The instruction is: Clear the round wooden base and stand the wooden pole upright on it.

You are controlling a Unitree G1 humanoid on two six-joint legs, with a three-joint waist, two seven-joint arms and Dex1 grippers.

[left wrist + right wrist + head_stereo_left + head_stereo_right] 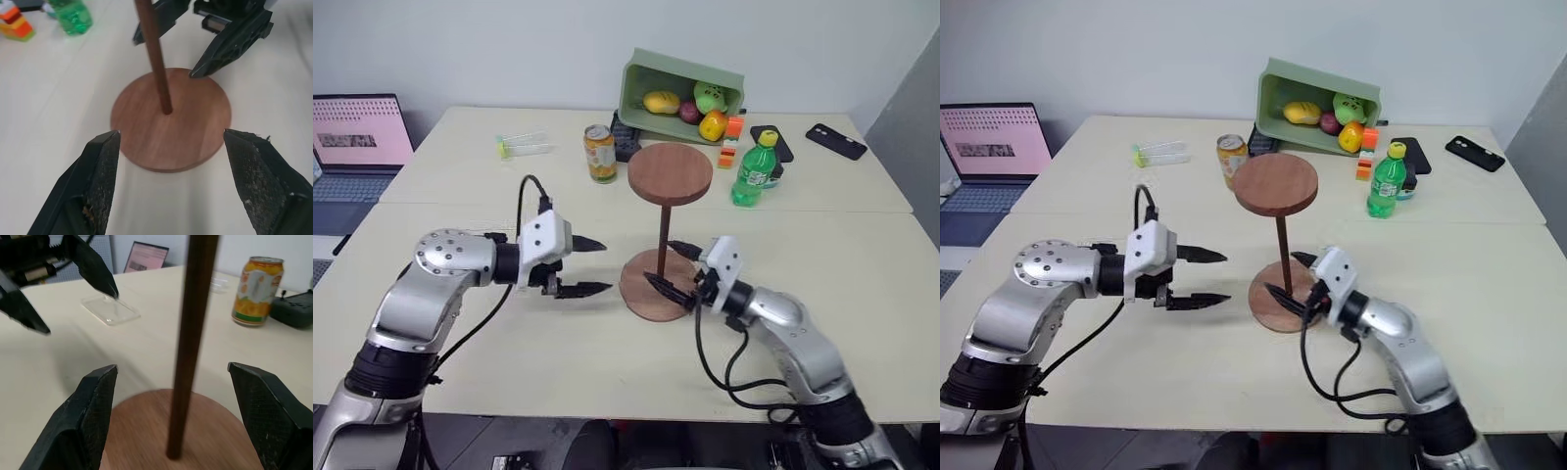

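Note:
The wooden pole (663, 233) stands upright with its foot at the centre of the round wooden base (646, 297), and its own disc (670, 172) is on top. My right gripper (665, 264) is low over the base, open. Its fingers (96, 406) stand wide on either side of the pole (191, 333) without touching it. My left gripper (606, 266) hovers just left of the base (171, 129), open and empty, pointing at it.
A clear plastic sheet (110, 308) lies on the table near the left gripper. Farther back are an orange can (600, 153), a green bottle (756, 168), a tipped green bin (681, 83) of toy fruit, phones and colored blocks. A laptop (357, 137) stands at the far left.

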